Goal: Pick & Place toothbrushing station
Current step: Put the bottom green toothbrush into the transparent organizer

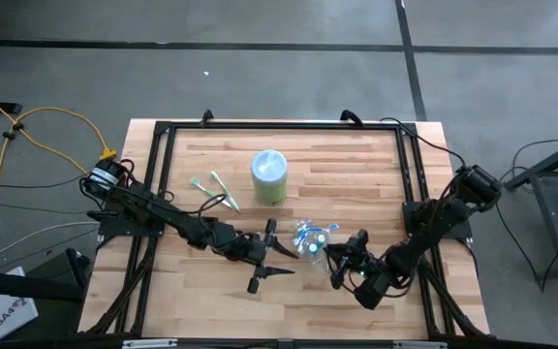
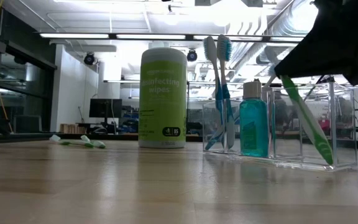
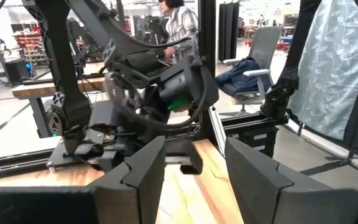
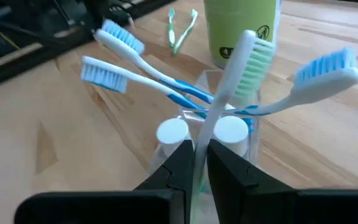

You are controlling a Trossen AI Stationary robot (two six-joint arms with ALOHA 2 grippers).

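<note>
The right gripper (image 4: 199,163) has its jaws nearly closed on the slim handle of a green-and-white toothbrush (image 4: 248,57), whose bristled head rises above them. In the low view that toothbrush (image 2: 307,119) leans slanted inside the end compartment of the clear holder (image 2: 344,127), its lower end near the holder's floor, with the dark gripper body at its top. The holder (image 1: 315,238) stands on the table (image 1: 356,165) right of centre, nearer the front edge than the back. In its other compartments stand blue-and-white toothbrushes (image 2: 219,87) with heads up, and a small teal bottle with a white cap (image 2: 253,124). The right wrist view shows three blue-and-white toothbrushes (image 4: 126,59) fanning out of the holder and two white caps (image 4: 172,131) just beside the jaws.

The left gripper (image 1: 264,254) is held high near the middle of the table, just left of the holder, its jaws spread wide and empty (image 3: 194,168).

A green canister of wipes (image 1: 269,176) stands upright behind the holder, toward the back edge. Left of it, two more green-and-white toothbrushes (image 1: 216,191) lie flat on the table.
</note>
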